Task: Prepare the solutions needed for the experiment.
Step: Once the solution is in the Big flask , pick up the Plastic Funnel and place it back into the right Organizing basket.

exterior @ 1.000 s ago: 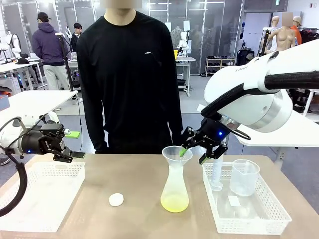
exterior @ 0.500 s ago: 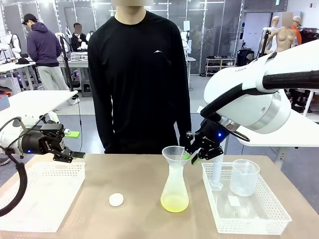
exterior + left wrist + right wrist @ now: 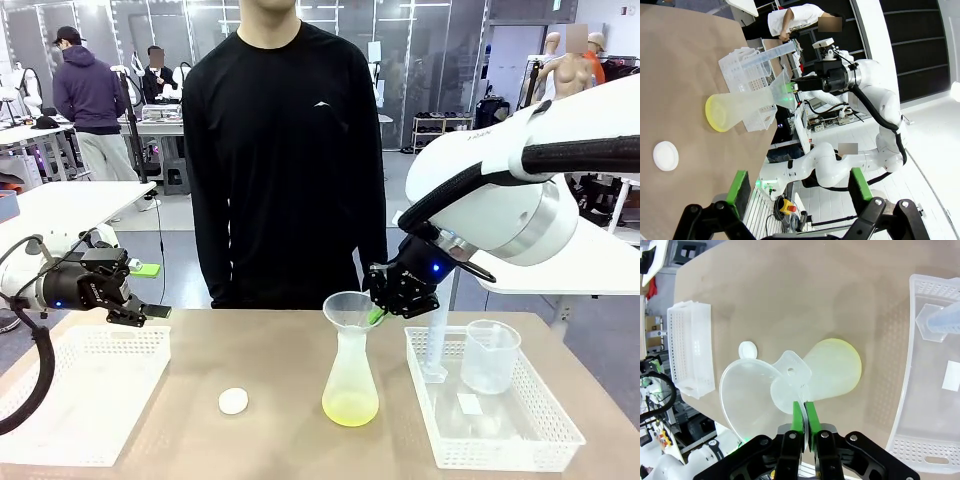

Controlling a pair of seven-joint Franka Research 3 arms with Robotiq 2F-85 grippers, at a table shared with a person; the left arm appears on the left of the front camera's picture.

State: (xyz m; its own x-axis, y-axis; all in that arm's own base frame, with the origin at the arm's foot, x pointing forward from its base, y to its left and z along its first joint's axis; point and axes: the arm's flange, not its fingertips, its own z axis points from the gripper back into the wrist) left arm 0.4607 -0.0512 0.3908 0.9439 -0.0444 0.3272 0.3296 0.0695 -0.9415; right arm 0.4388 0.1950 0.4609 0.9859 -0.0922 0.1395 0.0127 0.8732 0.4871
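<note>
Pinching a clear funnel [image 3: 347,308] by the wall at its rim, the right gripper [image 3: 378,314] has its green pads pressed together on the plastic, at about two o'clock from the funnel's mouth in the front view. The brown table [image 3: 280,360] runs between the robot and a person in black [image 3: 285,150], who stands at its twelve o'clock side with arms down. The white right arm [image 3: 500,190] reaches in from three o'clock. A white mesh tray [image 3: 60,400] lies at nine o'clock, and above its far edge the left gripper [image 3: 148,314] hovers with fingers spread wide, holding nothing. A second tray [image 3: 560,425] at three o'clock carries a graduated cylinder [image 3: 435,350] and a beaker [image 3: 490,355]. The frosted flask [image 3: 351,375] stands upright at the table's centre with the funnel seated in its neck. The solution [image 3: 350,408] is a shallow yellow-green layer in the flask's bottom. A small white cap [image 3: 233,401] lies on the table at the flask's nine o'clock.

The step in hand looks like lifting the funnel out. It likely calls for a slow, straight rise along the neck, so the stem clears without dragging the light flask over. With only an edge pinched, the funnel may swing or drip.
</note>
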